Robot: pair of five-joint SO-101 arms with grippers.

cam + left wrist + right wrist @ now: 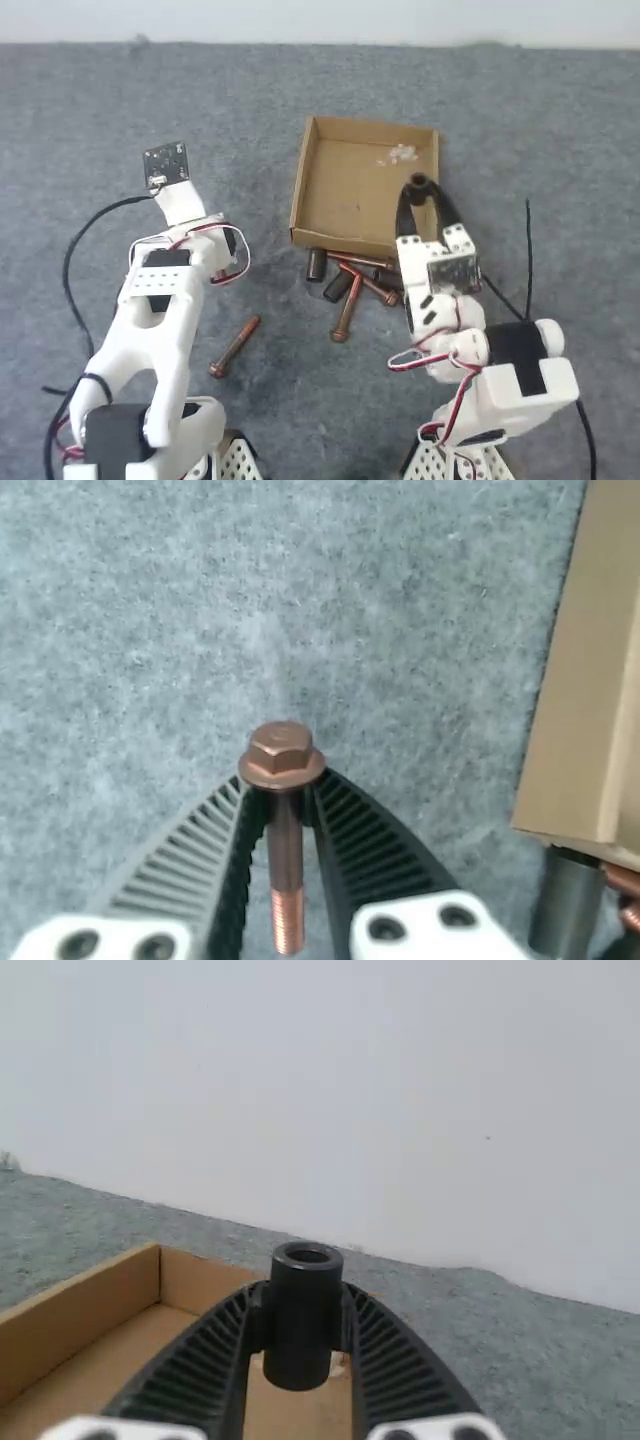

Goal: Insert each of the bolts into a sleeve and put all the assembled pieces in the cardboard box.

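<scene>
No assembled piece lies in the cardboard box (350, 190) yet, so the task looks barely begun. The left end effector (285, 788) clamps a copper bolt (284, 758) under its hex head. The right end effector (304, 1298) grips a dark sleeve (303, 1335) over the box. Loose bolts and sleeves (350, 285) lie on the desk (500, 130) at the box's six o'clock, and a stray bolt (235, 345) lies toward eight.

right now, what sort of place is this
Likely a robotics lab bench: a grey carpeted table against a bare white wall, with loose bolts and sleeves beside a cardboard box. The left end effector grips a bolt, the right end effector a sleeve.
</scene>
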